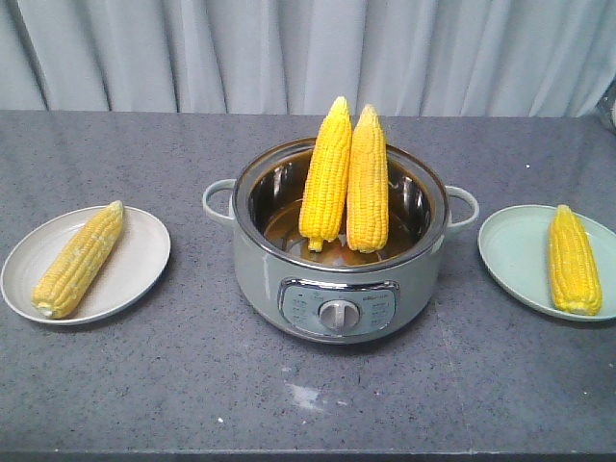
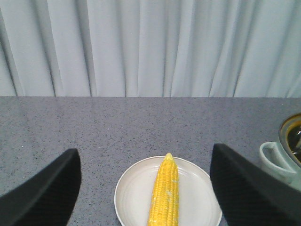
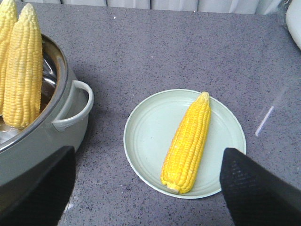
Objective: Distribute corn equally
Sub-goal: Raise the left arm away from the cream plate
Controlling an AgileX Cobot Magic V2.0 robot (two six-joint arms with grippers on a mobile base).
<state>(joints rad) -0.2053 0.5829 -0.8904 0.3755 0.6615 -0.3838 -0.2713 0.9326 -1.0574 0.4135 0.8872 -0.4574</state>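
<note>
Two yellow corn cobs (image 1: 325,175) (image 1: 368,181) stand upright, side by side, in the grey cooker pot (image 1: 289,279) at the table's middle. One corn cob (image 1: 79,260) lies on the white plate (image 1: 135,269) at the left, another corn cob (image 1: 574,260) on the pale green plate (image 1: 515,255) at the right. Neither gripper shows in the front view. My left gripper (image 2: 143,186) is open above the white plate (image 2: 134,193) and its cob (image 2: 164,195). Over the green plate (image 3: 146,132), my right gripper (image 3: 148,181) is open with the cob (image 3: 187,143) between its fingers' spread, untouched.
The pot's side handles (image 1: 218,200) (image 1: 464,204) stick out toward each plate; one handle (image 3: 75,108) lies close left of the right gripper. A grey curtain (image 1: 308,53) closes off the back of the dark speckled table (image 1: 192,385). A white object's edge (image 3: 294,21) sits far right.
</note>
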